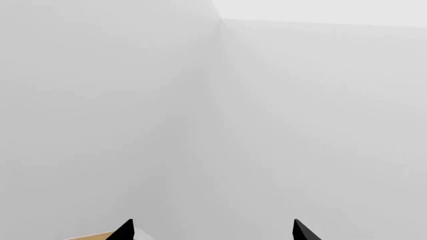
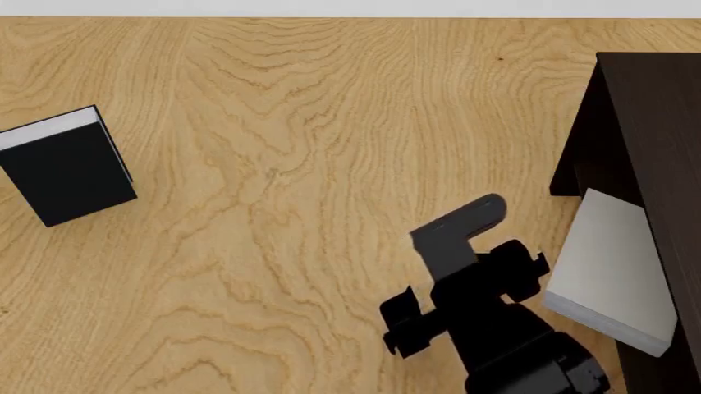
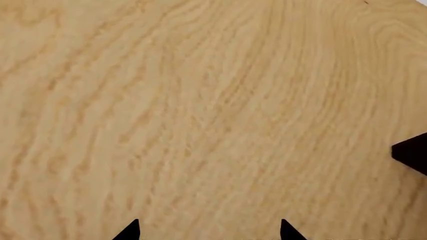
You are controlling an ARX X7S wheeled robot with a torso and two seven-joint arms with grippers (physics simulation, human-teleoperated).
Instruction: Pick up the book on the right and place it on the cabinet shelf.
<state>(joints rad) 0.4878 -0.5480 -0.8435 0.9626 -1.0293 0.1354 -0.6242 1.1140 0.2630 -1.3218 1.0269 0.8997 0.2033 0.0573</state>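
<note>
The light grey book (image 2: pixel 606 261) with white page edges lies slanted inside the very dark brown cabinet (image 2: pixel 652 115) at the right of the head view, one corner poking out. The book covers the cabinet shelf beneath it. My right gripper (image 2: pixel 455 245) hovers just left of the book, apart from it. In the right wrist view that gripper (image 3: pixel 208 232) is open over bare wood, nothing between its fingertips. My left gripper (image 1: pixel 213 231) is open too, facing plain white walls, and is outside the head view.
A black-covered book (image 2: pixel 68 168) lies at the far left of the wooden table (image 2: pixel 285 205). The cabinet's dark side wall (image 2: pixel 572 156) stands by my right arm. A dark corner (image 3: pixel 411 154) enters the right wrist view's edge.
</note>
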